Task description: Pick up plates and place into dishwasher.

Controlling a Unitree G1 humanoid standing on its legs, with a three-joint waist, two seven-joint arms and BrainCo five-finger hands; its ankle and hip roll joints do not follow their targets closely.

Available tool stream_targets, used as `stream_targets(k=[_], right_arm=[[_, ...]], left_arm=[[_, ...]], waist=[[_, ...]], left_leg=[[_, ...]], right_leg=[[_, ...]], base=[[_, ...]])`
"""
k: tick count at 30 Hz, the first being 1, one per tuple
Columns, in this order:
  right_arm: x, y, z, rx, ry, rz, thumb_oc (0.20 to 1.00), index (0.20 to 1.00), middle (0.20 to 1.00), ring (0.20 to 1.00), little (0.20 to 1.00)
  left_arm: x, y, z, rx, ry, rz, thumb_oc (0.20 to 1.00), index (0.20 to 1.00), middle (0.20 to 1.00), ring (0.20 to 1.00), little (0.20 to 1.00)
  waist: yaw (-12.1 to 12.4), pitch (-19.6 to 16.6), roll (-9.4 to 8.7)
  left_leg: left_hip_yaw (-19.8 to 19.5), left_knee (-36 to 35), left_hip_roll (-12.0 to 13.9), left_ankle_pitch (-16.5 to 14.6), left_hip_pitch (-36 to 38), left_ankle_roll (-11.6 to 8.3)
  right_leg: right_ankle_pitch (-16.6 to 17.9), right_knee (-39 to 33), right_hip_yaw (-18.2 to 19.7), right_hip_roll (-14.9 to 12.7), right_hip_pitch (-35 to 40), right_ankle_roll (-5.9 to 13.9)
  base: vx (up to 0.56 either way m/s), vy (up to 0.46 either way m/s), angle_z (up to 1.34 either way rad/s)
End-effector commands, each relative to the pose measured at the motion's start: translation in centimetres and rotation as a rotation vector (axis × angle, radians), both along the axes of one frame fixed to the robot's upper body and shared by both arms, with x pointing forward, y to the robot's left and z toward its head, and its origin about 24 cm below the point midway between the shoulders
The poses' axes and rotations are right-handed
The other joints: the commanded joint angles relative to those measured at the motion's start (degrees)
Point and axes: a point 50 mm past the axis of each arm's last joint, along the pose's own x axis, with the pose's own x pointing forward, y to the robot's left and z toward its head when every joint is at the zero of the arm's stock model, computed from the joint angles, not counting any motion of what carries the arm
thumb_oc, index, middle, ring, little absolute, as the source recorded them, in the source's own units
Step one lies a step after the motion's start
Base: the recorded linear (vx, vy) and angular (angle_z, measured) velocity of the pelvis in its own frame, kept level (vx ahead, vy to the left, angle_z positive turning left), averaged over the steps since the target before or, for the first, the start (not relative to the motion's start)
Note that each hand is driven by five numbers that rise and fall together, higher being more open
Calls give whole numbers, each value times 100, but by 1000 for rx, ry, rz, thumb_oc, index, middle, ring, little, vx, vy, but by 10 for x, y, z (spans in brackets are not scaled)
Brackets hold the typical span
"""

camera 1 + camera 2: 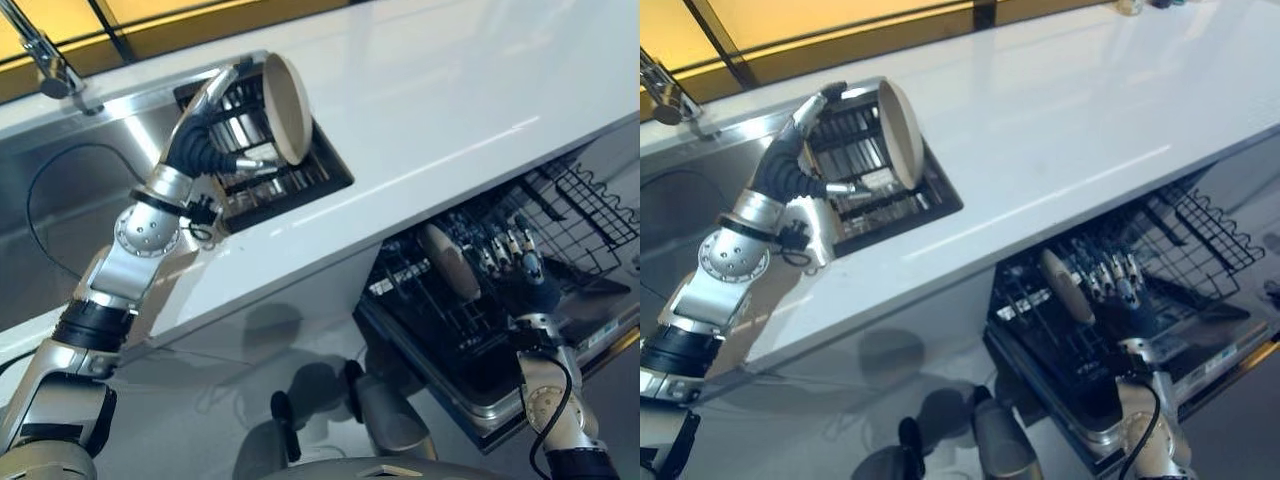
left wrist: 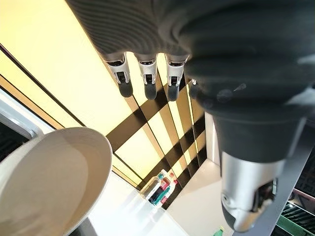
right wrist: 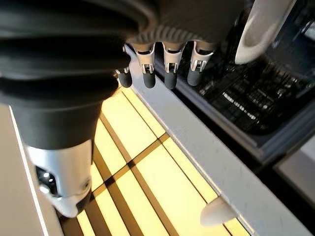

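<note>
A cream plate (image 1: 287, 108) stands on edge in the black drying rack (image 1: 300, 185) set in the sink. My left hand (image 1: 205, 130) is at the plate's left side, open, with its fingers (image 2: 147, 78) straight by the top rim and its thumb (image 1: 255, 165) low by the rack. In the left wrist view the plate (image 2: 49, 182) sits apart from the fingers. A second cream plate (image 1: 450, 260) stands upright in the dishwasher's lower rack (image 1: 570, 205). Just right of that plate, my right hand (image 1: 525, 270) is open, fingers (image 3: 170, 69) straight, holding nothing.
The white counter (image 1: 450, 100) runs above the open dishwasher, whose door (image 1: 480, 405) lies folded down. A steel faucet (image 1: 50, 60) stands at the sink's far left. Small bottles (image 2: 162, 189) stand far off on the counter.
</note>
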Motion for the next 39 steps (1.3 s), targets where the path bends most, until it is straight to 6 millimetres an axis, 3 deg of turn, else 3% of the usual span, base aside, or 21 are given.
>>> stream_targets(k=[1,5,9,19,24,31,39], right_arm=[[7,-1,42,-34,-204,20,1000,1000,1000,1000,1000],[5,-11,49,-52,-222,30,1000,1000,1000,1000,1000],[8,-16,56,-58,-252,23,1000,1000,1000,1000,1000],[12,-22,62,-65,-275,32,1000,1000,1000,1000,1000],[15,-23,63,-70,-277,34,1000,1000,1000,1000,1000],[18,-28,72,-98,-281,49,1000,1000,1000,1000,1000],[22,-27,78,-105,-301,59,1000,1000,1000,1000,1000]], left_arm=[[3,11,32,103,-173,143,1000,1000,1000,1000,1000],[14,26,48,373,-275,351,1000,1000,1000,1000,1000],[21,28,72,531,-344,462,1000,1000,1000,1000,1000],[25,6,118,753,-568,596,1000,1000,1000,1000,1000],[31,4,120,873,-575,643,1000,1000,1000,1000,1000],[43,3,121,1233,-406,761,1000,1000,1000,1000,1000],[43,-20,141,1506,-427,914,1000,1000,1000,1000,1000]], waist=[[-102,-94,-58],[-229,-25,-53],[-328,126,-29],[-507,281,24],[-577,314,51],[-686,350,84],[-774,487,86]], left_leg=[[43,73,97,-3,-5,214],[58,56,137,69,-109,164],[69,-13,182,176,-253,112],[118,-47,226,241,-424,47],[183,-62,256,245,-425,17],[228,-8,297,226,-427,-20],[249,29,326,184,-466,-35]], right_leg=[[550,-505,191,108,-169,313],[591,-533,246,100,-237,318],[623,-510,268,79,-370,330],[598,-440,293,48,-532,308],[597,-453,305,55,-539,296],[592,-463,326,26,-510,300],[541,-392,329,-2,-546,300]], base=[[34,7,-1],[-6,9,0],[-85,26,2],[-30,8,1],[7,-1,-3],[15,-2,-1],[-3,2,-2]])
